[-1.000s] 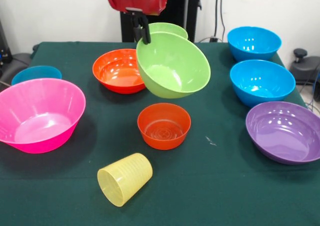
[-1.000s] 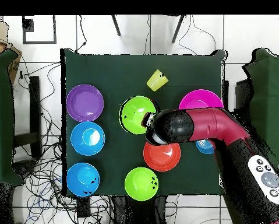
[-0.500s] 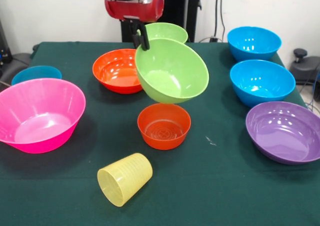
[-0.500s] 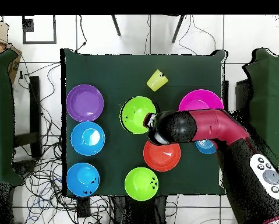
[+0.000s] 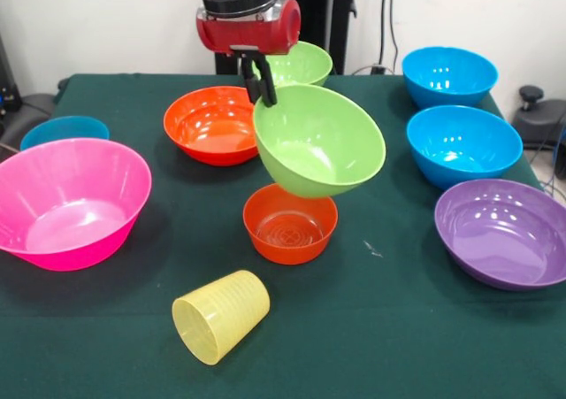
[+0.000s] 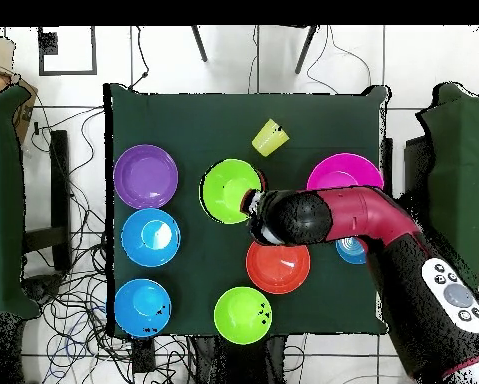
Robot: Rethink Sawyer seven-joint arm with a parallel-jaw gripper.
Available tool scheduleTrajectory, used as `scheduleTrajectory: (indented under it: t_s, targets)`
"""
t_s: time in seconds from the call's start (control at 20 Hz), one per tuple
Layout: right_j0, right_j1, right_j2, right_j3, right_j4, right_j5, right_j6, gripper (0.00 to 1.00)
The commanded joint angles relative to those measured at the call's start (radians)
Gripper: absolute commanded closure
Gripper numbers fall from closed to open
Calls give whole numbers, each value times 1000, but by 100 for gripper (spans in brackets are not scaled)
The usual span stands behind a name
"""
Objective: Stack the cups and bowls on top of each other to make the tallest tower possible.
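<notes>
While the pincer point(image 5: 259, 88) is clamped on its rim, the green bowl point(image 5: 320, 142) hangs tilted above the small orange bowl point(image 5: 289, 223) on the desk point(image 5: 398, 328). From overhead, the green bowl point(image 6: 229, 190) sits just beside the arm point(image 6: 343, 215), hiding the orange bowl.

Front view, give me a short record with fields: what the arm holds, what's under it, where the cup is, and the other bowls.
held: lime green bowl, tilted, clamped at its rim by the gripper, jaws shut
below it: small orange bowl, upright on the table, just under the held bowl
cup: pale-yellow tumbler lying on its side, near edge
other bowls: pink bowl, large orange bowl, second green bowl, purple bowl, three blue bowls
stacked so far: nothing
</notes>
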Motion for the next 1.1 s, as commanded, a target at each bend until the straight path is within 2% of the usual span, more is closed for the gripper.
scheduleTrajectory:
  t_s: [0.05,0.7,1.1]
  targets:
    - [-3,12,39,13,-43,-4,-204,100]
    - [7,42,35,-58,-52,41,-226,100]
    - [22,99,11,-105,-98,26,-241,100]
